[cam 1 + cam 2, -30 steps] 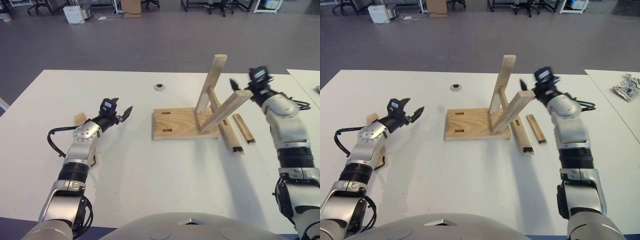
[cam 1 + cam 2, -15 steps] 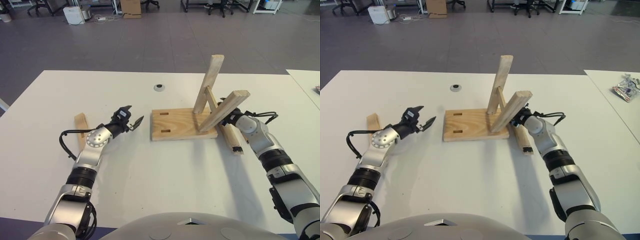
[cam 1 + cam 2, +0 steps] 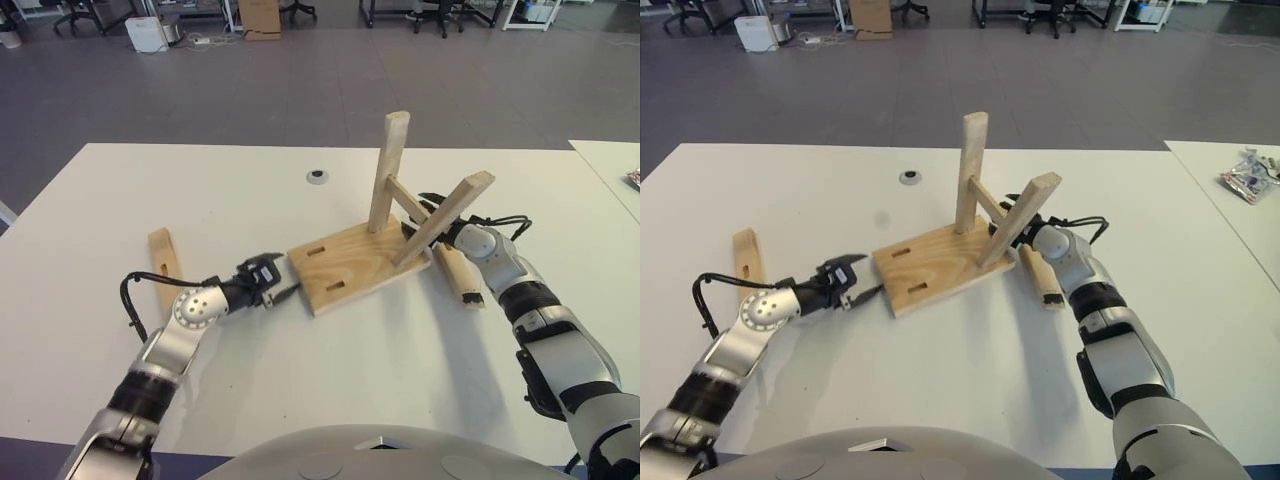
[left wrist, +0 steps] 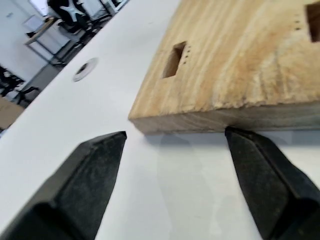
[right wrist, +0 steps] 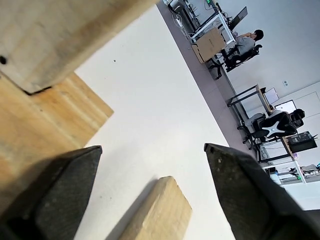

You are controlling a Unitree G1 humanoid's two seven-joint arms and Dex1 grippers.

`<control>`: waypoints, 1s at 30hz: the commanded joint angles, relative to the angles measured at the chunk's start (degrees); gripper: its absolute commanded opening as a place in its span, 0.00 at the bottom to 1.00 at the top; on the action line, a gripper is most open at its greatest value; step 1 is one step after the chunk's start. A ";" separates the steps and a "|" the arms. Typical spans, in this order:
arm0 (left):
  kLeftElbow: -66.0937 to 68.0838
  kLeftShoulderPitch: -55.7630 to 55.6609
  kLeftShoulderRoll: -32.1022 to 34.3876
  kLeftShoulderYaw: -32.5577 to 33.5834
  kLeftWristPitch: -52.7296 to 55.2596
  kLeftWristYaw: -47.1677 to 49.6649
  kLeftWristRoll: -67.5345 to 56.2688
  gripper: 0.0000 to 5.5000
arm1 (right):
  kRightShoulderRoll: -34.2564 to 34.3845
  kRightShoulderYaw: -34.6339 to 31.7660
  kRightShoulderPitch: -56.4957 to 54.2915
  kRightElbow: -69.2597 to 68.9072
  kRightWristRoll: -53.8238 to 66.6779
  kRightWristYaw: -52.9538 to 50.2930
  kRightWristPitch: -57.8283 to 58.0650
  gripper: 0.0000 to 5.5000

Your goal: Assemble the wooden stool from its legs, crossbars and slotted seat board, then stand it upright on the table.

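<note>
**Stool half built.** Low over the white table (image 3: 90, 200), the left gripper (image 4: 175, 133) holds its black fingers spread wide. The near edge of the flat, pale wooden seat board (image 3: 345, 268) lies directly ahead of its tips. One fingertip (image 4: 235, 137) sits right at that edge, though contact cannot be confirmed. Two rectangular slots stand open in the end of the board nearer this gripper. At the board's far end a square wooden leg (image 3: 389, 165) stands upright. A second, slanted leg (image 3: 452, 208) leans beside it, and a short wooden crossbar (image 3: 403, 196) runs between the two. The right gripper (image 3: 424, 214) is at the slanted leg, its fingers parted and not clamped on the wood. Just in front of and below its wrist, a loose wooden piece lies flat on the table. Another loose leg (image 3: 160, 256) lies well behind the left gripper, beside that arm.
</note>
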 commanded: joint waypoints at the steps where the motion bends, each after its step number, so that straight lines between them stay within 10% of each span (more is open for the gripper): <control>1: -14.44 7.05 5.44 -1.14 9.24 -6.01 -2.19 0.67 | 5.77 -1.06 -3.99 6.41 2.23 0.76 -3.63 0.70; 12: -11.10 -4.94 8.92 12.20 13.67 -7.51 -9.22 0.67 | -9.31 -4.03 -4.70 5.52 -0.20 1.65 -5.57 0.70; 19: 7.31 -8.91 2.72 8.13 5.24 4.20 0.97 0.67 | -22.93 -6.04 21.63 -38.90 14.36 28.47 6.77 0.70; 30: 5.79 -0.19 -0.12 1.75 -4.34 -1.97 -1.00 0.67 | -14.27 -2.54 26.90 -48.71 11.33 22.47 22.58 0.70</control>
